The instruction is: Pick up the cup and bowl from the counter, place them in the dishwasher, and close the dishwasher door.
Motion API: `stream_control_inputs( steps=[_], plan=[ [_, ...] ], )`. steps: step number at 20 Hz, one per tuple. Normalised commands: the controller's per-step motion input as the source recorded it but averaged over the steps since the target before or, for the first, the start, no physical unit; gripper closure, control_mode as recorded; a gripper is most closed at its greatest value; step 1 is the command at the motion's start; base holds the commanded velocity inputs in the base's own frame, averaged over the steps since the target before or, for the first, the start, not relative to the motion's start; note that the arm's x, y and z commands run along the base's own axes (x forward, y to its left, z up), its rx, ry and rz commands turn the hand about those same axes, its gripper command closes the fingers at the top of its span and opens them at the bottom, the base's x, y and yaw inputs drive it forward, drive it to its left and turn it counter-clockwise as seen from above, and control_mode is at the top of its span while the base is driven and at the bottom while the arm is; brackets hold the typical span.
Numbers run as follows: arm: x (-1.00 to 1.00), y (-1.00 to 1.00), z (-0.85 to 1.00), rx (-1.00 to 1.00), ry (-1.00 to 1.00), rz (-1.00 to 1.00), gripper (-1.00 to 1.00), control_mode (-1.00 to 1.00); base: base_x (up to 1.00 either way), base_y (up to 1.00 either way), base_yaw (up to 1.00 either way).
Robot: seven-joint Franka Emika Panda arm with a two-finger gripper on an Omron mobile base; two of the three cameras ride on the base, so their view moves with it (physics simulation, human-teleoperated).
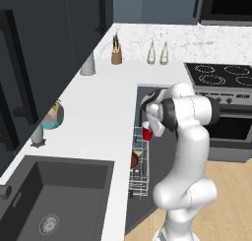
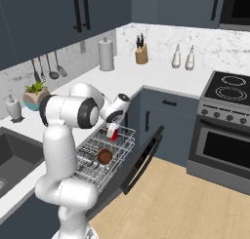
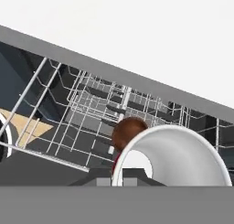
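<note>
Now: my tool (image 2: 113, 127) pinched shut on cup (image 2: 113, 131) | cup over dishwasher (image 2: 128, 155) rack, bowl (image 2: 104, 156) just below it | cup looks light, thin-walled; rim pinch could slip.

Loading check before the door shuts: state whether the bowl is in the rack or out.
In. The bowl sits inside the dishwasher's white wire rack, pulled out over the open door.

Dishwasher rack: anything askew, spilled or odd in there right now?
Nothing looks spilled or damaged. The bowl sits in the dishwasher rack. The gripper holds the cup over the rack, its mouth turned sideways in the hand view, not yet set down. The dishwasher door hangs open, as expected.
</note>
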Motion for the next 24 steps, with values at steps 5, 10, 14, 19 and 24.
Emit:
stream_control_inputs(
  steps=[5,10,14,19,24],
  plan=[
    [0.13,-0.08,-0.24,0.18,-0.04,-0.14,1.0,-1.0,0.0,0.0,0.0],
    [0.28,0.0,-0.51,0.1,-0.03,-0.1,1.0,-1.0,0.0,0.0,0.0],
    [0.33,0.0,-0.37,0.1,0.0,-0.08,1.0,-1.0,0.0,0.0,0.0],
    [0.53,0.0,-0.45,0.08,0.0,-0.04,1.0,-1.0,0.0,0.0,0.0],
    [0.77,0.0,-0.61,0.02,0.0,0.0,1.0,-1.0,0.0,0.0,0.0]
  ],
)
